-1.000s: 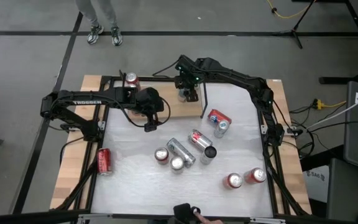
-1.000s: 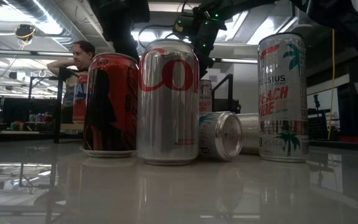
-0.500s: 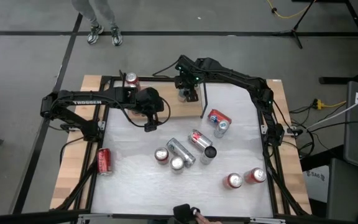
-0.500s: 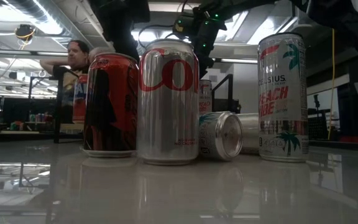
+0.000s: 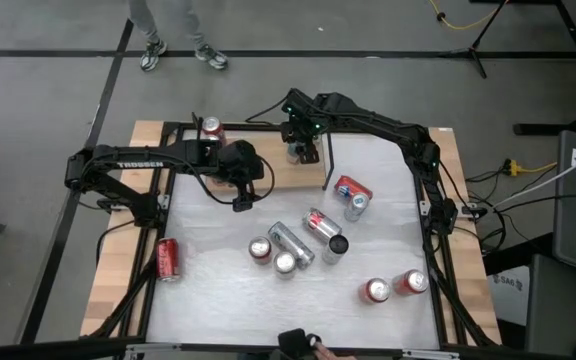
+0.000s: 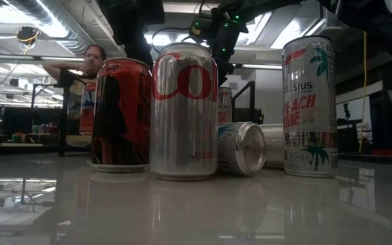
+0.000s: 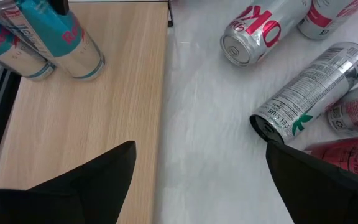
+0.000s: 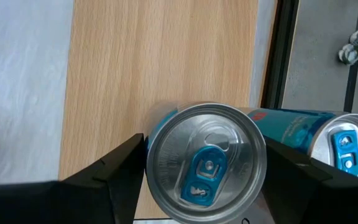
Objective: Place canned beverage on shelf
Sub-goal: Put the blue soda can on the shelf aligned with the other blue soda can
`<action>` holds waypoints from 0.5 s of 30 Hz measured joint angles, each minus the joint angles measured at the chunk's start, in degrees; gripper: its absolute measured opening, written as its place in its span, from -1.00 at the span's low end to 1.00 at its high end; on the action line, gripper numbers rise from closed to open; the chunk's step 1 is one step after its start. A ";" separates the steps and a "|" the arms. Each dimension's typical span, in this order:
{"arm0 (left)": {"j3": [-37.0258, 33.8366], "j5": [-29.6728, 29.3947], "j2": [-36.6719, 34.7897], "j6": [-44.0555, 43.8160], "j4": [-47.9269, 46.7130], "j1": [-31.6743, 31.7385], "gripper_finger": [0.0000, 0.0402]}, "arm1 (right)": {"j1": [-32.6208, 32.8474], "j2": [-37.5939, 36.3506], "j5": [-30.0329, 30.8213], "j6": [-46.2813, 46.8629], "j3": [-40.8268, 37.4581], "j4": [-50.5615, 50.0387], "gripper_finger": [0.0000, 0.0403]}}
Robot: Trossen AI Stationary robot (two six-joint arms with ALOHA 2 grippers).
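1. High view: the right gripper (image 5: 299, 148) hangs over the far edge of the shelf (image 5: 273, 176), a flat light-brown wooden board with thin black rails at the table's far side. Beneath it stands a slim teal-and-silver drink can (image 5: 296, 152). The left gripper (image 5: 242, 196) sits at the shelf's near edge, toward the loose cans on the white tabletop (image 5: 208, 270).

2. Low view: only the dark arms show, above a row of cans; the shelf's black rail (image 6: 245, 102) stands behind them.

3. Left wrist view: the left gripper's fingers (image 7: 95, 180) stand wide apart with nothing between them. A silver can with black print (image 7: 312, 90) lies on its side just ahead, its long axis slanting away to the right from the right finger's tip, outside the gap.

4. Right wrist view: the right fingers (image 8: 114, 174) flank the teal can's silver lid (image 8: 205, 163), can upright on the wood, axis pointing up at the camera. Whether the pads touch it I cannot tell. A second teal can (image 8: 319, 134) stands just beside it, by the rail.
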 joint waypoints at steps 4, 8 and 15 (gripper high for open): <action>0.00 0.00 0.00 0.02 -0.01 0.00 0.75 | -0.03 0.03 -2.21 -0.01 -0.02 -0.13 0.30; 0.00 0.00 0.00 0.00 -0.01 0.00 0.75 | -0.02 0.04 -2.22 0.00 -0.02 -0.20 0.30; 0.00 0.00 0.00 0.00 -0.01 0.00 0.75 | 0.00 0.04 -2.25 0.00 -0.02 -0.26 0.30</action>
